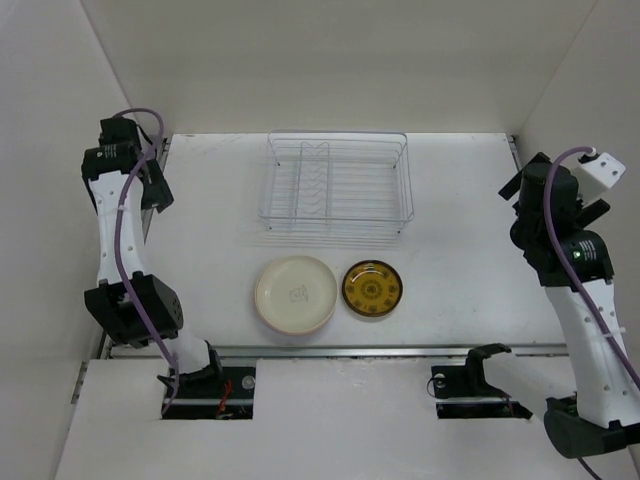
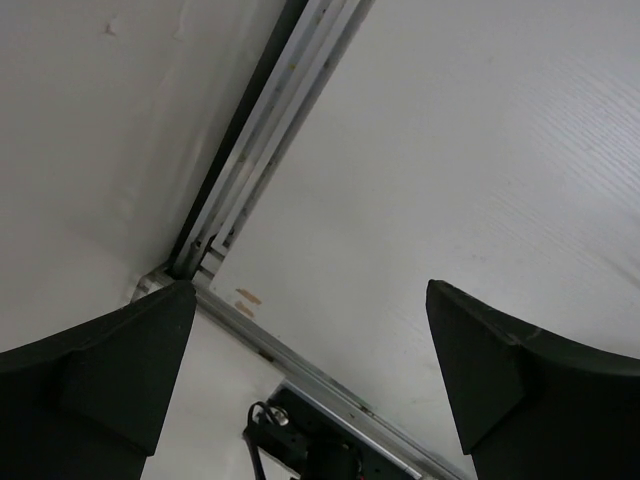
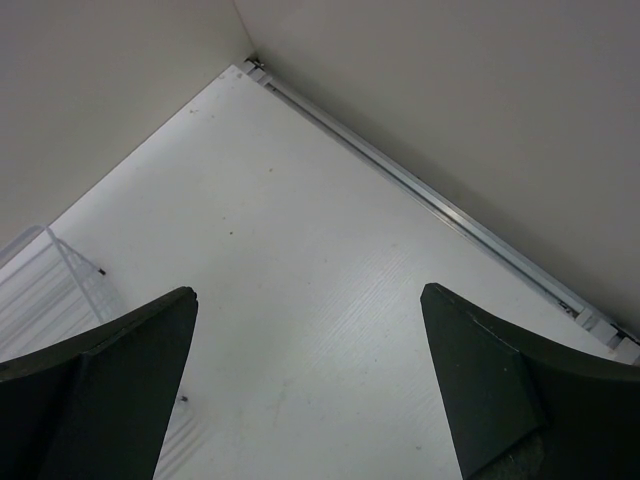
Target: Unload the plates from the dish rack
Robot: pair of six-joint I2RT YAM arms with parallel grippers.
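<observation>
The wire dish rack stands at the back middle of the table with no plate in it. A cream plate and a smaller amber-brown patterned plate lie flat side by side in front of it. My left gripper is raised at the far left, open and empty; its wrist view shows bare table, metal rails and a black arm base. My right gripper is raised at the far right, open and empty. A corner of the rack shows at the left of the right wrist view.
White walls close the table on the left, back and right. A metal rail runs along the near edge, with both arm bases below it. The same rail shows in the left wrist view.
</observation>
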